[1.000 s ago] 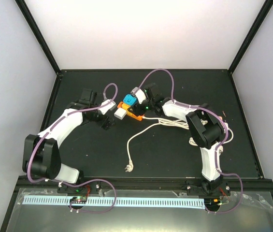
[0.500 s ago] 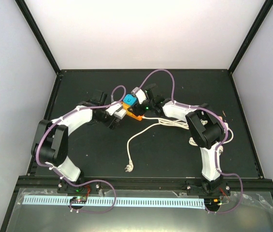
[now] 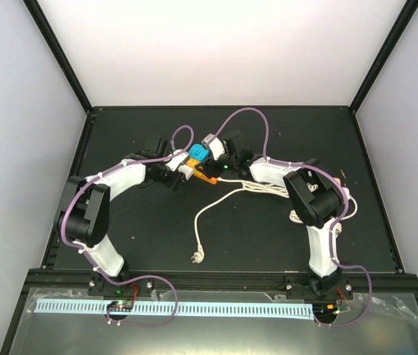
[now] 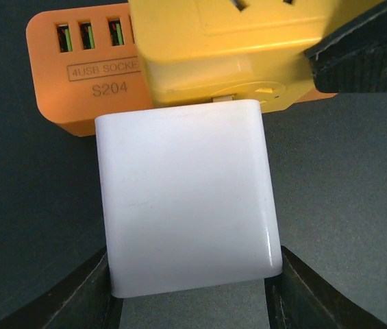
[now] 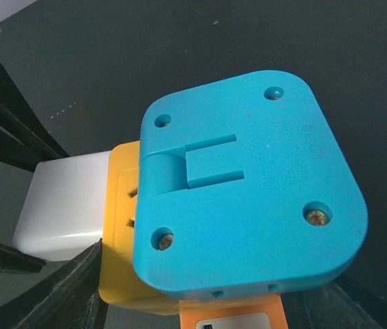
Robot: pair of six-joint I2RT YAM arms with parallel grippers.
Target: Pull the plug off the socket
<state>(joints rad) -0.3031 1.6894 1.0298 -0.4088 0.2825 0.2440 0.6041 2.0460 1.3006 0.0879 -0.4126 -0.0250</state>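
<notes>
The plug (image 4: 186,199), a smooth, glossy white cube with rounded corners, sat pushed into the side of the socket (image 4: 227,48), a yellow plastic block toward the far middle of the black table (image 3: 268,237). The socket carried a matte blue cap (image 5: 248,185) with screw holes and adjoined an orange USB base (image 4: 77,82) (four ports, marked S204). The left end effector (image 4: 190,298) straddled the plug, a dark finger along each flank, presumably to draw it straight out; it was clamped. The right end effector (image 5: 214,298) gripped the socket from the opposite side; whether it was bracing it against that pull or about to let go of it I cannot tell. A loose white cable (image 3: 216,198) lay nearby.
</notes>
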